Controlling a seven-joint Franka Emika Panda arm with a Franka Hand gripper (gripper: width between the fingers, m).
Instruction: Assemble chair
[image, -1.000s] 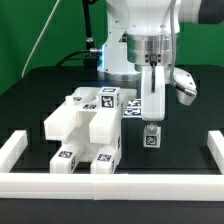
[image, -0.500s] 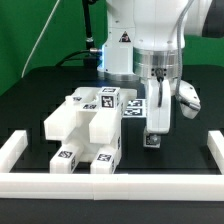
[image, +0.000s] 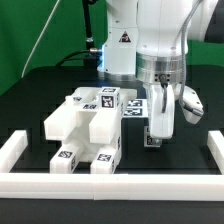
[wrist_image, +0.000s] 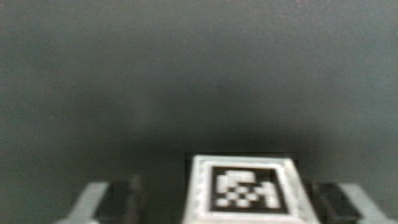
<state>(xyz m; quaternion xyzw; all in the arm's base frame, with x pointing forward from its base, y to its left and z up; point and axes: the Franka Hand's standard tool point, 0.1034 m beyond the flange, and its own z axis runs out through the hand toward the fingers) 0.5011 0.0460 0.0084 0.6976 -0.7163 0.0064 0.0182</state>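
Note:
The partly built chair (image: 88, 128) is a cluster of chunky white tagged blocks on the black table, at the exterior view's left of centre. A small separate white chair piece (image: 151, 140) with a square tag stands to its right. My gripper (image: 157, 134) has come down over this piece. In the wrist view the tagged piece (wrist_image: 240, 186) sits between the two fingers (wrist_image: 111, 200). Dark gaps show on both sides, wider on one, so my gripper (wrist_image: 228, 206) is open around it and not pressing on it.
Low white border bars frame the table at the front (image: 110, 185), at the exterior view's left (image: 12, 150) and at its right (image: 213, 150). A flat tagged white sheet lies just right of the chair cluster's back part.
The gripper has dropped from above the small tagged piece down around it. Its fingers have drawn closer together. The chair cluster has not moved.

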